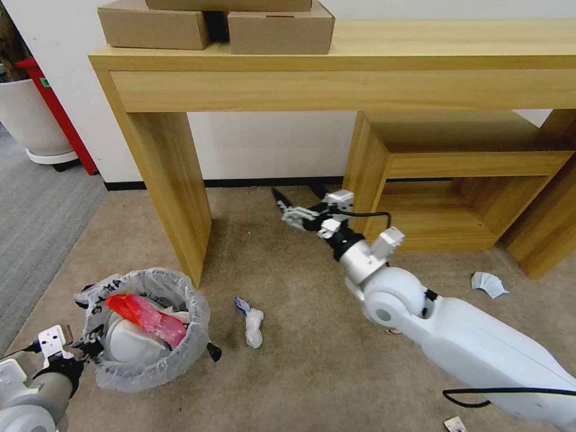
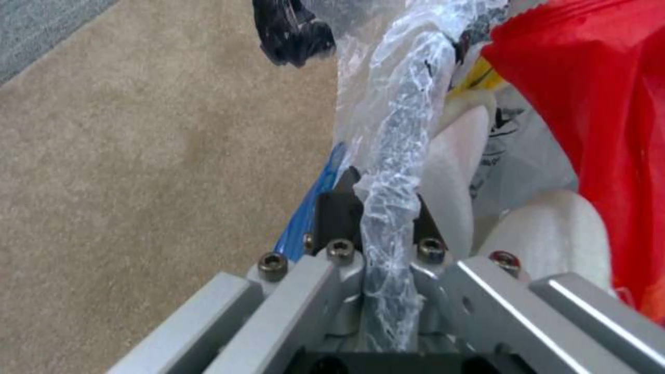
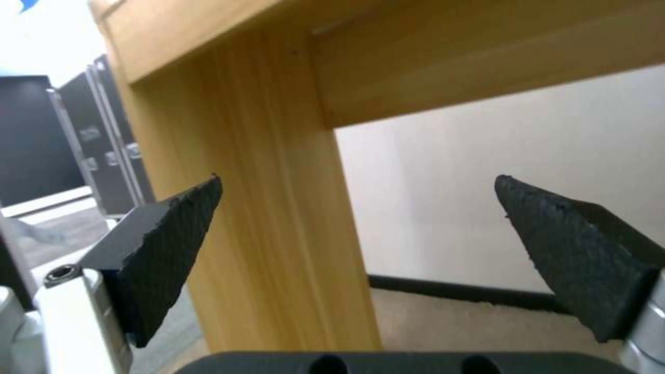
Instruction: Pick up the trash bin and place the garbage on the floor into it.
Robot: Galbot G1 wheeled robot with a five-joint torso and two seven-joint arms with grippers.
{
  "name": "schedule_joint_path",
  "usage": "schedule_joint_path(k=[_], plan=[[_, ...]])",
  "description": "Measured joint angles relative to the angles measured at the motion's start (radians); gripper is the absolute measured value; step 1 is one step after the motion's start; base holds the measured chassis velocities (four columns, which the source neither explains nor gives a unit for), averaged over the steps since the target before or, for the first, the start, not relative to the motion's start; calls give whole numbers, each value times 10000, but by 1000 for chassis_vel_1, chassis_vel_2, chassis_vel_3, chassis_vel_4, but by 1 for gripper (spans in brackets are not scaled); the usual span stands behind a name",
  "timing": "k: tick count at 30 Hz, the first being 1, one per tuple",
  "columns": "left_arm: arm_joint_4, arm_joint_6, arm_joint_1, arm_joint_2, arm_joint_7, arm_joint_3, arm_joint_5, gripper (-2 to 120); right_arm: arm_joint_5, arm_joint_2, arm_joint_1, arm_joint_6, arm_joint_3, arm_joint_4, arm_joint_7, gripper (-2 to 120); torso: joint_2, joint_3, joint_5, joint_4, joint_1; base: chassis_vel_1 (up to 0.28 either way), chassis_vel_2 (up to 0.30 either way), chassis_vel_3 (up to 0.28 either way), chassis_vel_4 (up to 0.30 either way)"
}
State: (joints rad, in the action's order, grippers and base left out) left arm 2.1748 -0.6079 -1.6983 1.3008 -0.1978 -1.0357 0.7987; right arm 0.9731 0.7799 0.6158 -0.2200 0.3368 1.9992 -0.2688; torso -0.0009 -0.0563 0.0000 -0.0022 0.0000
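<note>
I have the left tool (image 1: pixel 90 347) clamped on the rim of the small round whitish, see-through trash bin (image 1: pixel 144 354), the one lined with a crinkly translucent white plastic bag. In the left wrist view the bag-wrapped rim (image 2: pixel 388 208) runs straight between the tool's fingers (image 2: pixel 338 215), which are pinched tight on it. Just past the tool, inside the bin, I see a red plastic wrapper (image 1: pixel 147 317) lying over a white slipper (image 1: pixel 129 342).

My right tool (image 1: pixel 281 204) is out ahead, held up in the air in front of the light wooden counter (image 1: pixel 336 60). Its black textured fingers (image 3: pixel 166 249) stand wide apart with nothing between them; beyond them is the counter's leg (image 3: pixel 277 234).

The remaining garbage lies on the beige short-pile carpet floor (image 1: pixel 300 360), well apart from both tools: a crumpled white and blue piece (image 1: pixel 252 321) sits between the bin and my right arm, and a pale blue mask (image 1: pixel 489 284) lies to the right of that arm, near the counter's lower shelf unit (image 1: pixel 456 198). Brown cardboard boxes (image 1: pixel 216 24) rest on top of the counter.
</note>
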Motion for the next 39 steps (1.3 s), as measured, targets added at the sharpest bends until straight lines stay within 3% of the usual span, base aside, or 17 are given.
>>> schedule_joint_path(k=[7, 22, 26, 30, 32, 39], plan=[[81, 15, -95, 51, 12, -76, 4, 1, 589, 358, 76, 819, 592, -425, -1008, 100, 0, -1, 1, 1, 0, 0, 0, 0, 0], [-195, 46, 258, 113, 16, 88, -14, 1, 2343, 2094, -547, 4085, 3303, -2411, -4037, 100, 0, -1, -1, 1, 0, 0, 0, 0, 0], [-304, 32, 390, 73, 15, 203, -17, 1, 2398, 2327, -630, 4385, 3614, -2808, -4386, 100, 0, -1, -2, 2, 0, 0, 0, 0, 0], [-399, 19, 516, 77, 20, 316, -16, 1, 2930, 3165, -762, 5054, 4016, -3586, -4977, 100, 0, -2, -2, -1, 0, 0, 0, 0, 0], [-435, 10, 558, 77, 21, 376, -25, 1, 2957, 3994, -840, 5258, 4321, -4345, -5092, 100, 0, -2, -2, 4, 0, 0, 0, 0, 0], [-450, -8, 649, 86, 25, 478, -22, 1, 3014, 4999, -895, 5939, 4625, -5671, -5198, 100, 0, -2, -2, 2, 0, 0, 0, 0, 0]])
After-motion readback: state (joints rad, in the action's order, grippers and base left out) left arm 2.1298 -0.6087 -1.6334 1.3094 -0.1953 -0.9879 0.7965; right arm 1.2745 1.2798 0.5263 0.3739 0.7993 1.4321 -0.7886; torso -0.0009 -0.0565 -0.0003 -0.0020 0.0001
